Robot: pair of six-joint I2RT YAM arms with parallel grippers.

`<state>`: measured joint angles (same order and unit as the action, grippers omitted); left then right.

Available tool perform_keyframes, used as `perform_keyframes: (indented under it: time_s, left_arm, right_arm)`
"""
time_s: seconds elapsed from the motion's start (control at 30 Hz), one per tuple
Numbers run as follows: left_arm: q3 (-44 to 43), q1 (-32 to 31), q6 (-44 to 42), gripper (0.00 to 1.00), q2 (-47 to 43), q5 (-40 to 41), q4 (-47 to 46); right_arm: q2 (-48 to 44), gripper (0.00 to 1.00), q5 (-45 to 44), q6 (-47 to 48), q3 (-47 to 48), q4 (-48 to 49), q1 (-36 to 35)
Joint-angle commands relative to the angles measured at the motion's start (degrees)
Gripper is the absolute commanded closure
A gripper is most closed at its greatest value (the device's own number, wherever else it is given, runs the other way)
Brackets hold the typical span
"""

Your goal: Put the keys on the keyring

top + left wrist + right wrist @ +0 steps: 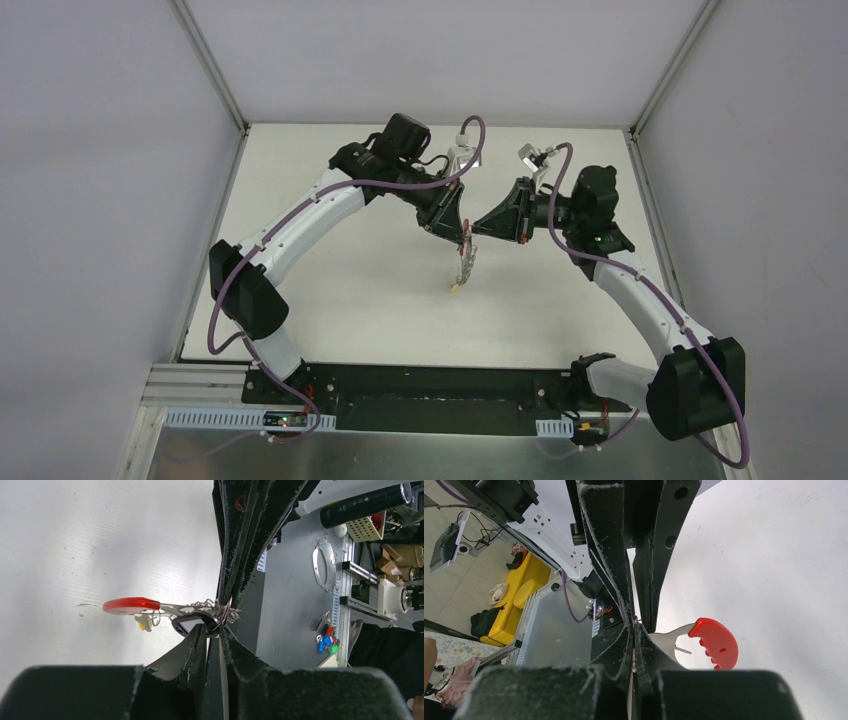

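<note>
The keys point(461, 266) hang in the air over the middle of the white table, between both grippers. In the left wrist view they spread sideways: silver rings point(223, 612), a yellow-headed key point(144, 623) and the red grip of a metal carabiner. The keyring point(188, 625), a small black oval loop, sits just under the rings. My left gripper point(216, 629) is pinched on its end, jaws almost together. My right gripper point(634, 626) is shut on a thin silver ring of the bunch, with the red-gripped metal carabiner sticking out beside it. The fingertips of both grippers meet tip to tip point(468, 236).
The white table point(350, 290) has grey walls on the left, right and back. Past its near edge, the left wrist view shows a grey bench with coloured key tags point(325, 642) and a metal oval plate point(324, 568).
</note>
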<state>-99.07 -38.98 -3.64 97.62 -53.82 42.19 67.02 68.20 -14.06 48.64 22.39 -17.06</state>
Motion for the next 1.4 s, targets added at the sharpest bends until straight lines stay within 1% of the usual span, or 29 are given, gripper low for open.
perform_keyframes:
  time_s: [0.0,0.23,0.27,0.7,1.1,1.13,1.37]
  left_arm:
    - [-0.06,0.05,1.10,0.86,-2.20,-3.06,-1.84]
    - [0.14,0.05,1.91,0.99,-1.35,-4.17,-2.35]
    - [0.30,0.05,2.21,1.00,-1.24,-4.40,-2.54]
    - [-0.93,-0.13,2.96,1.00,1.13,-5.00,-2.02]
    - [-1.30,-0.32,0.27,1.00,0.66,-3.44,0.55]
    - [-1.30,-0.23,-0.12,0.99,0.31,-3.20,0.80]
    - [-2.07,0.98,-1.55,0.84,-2.11,-2.05,1.63]
  right_arm:
    - [-1.83,1.00,0.97,-1.21,0.09,4.94,0.44]
    - [-1.81,1.00,0.80,-1.70,0.22,5.40,0.50]
    - [-1.74,1.00,0.75,-1.93,0.22,5.69,0.60]
    - [-0.58,1.00,1.07,-4.79,-0.21,9.31,0.59]
    - [-0.71,1.00,1.74,-4.33,-0.99,9.70,1.28]
    - [-0.75,1.00,1.83,-4.31,-1.12,9.69,1.52]
    - [-0.80,1.00,2.70,-4.13,-1.57,9.69,1.97]
